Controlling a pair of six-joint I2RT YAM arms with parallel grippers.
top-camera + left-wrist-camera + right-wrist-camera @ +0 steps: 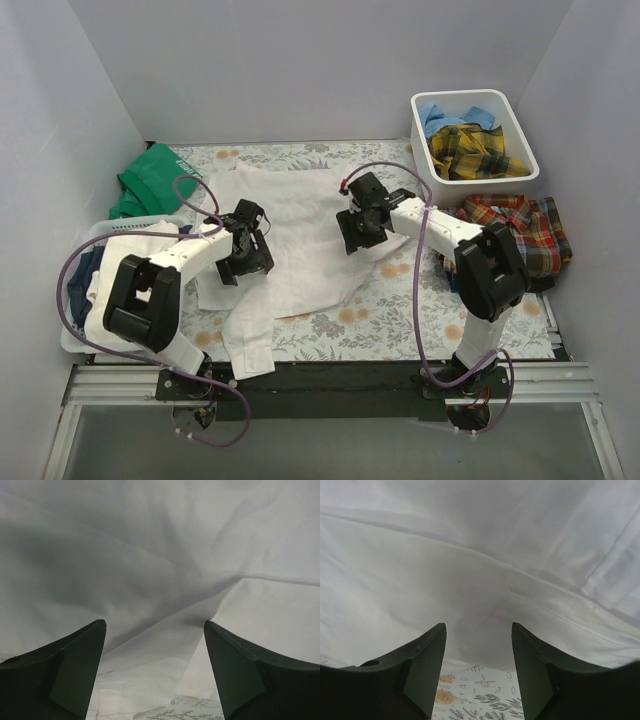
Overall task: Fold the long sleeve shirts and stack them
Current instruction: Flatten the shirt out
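The large white shirt (295, 240) lies spread on the floral table cover (370, 310), one sleeve trailing toward the near edge. My left gripper (250, 262) is open over its left side; white cloth (160, 570) fills the left wrist view. My right gripper (355, 235) is open over its right edge; the right wrist view shows white cloth (480, 565) just beyond the fingertips. The red-orange-navy plaid shirt (515, 225) lies at the right. The yellow-dark plaid shirt (475, 152) and the light blue shirt (445, 117) sit in the bin.
A white bin (525, 165) stands at the back right. A white basket (75, 330) with white and dark cloth sits at the left edge. A green garment (150, 180) lies at the back left. Grey walls enclose three sides.
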